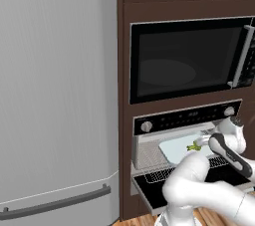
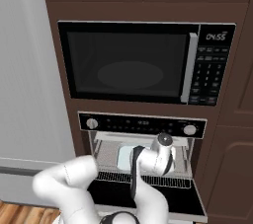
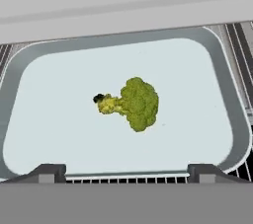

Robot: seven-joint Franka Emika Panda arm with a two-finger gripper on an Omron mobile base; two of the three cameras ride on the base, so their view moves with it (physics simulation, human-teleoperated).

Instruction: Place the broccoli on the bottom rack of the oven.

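The broccoli (image 3: 134, 103), a small yellow-green floret, lies on its side in the middle of a pale glossy tray (image 3: 49, 119). That tray rests on the silver wire rack (image 3: 242, 50) inside the open oven (image 1: 187, 118). My gripper (image 3: 127, 171) hovers just over the floret, open, its two dark fingertips spread wide and nothing between them. From the left base view the broccoli (image 1: 193, 146) shows on the tray (image 1: 174, 150) right beside the gripper (image 1: 200, 143). In the right base view my hand covers the floret, and the rack's front edge (image 2: 118, 176) shows below it.
The oven door (image 2: 148, 199) hangs open and flat below the rack. A black microwave (image 2: 128, 62) with a silver handle sits above the oven. A grey fridge (image 1: 55, 95) stands to the left. Dark-brown cabinetry (image 2: 232, 159) frames the oven.
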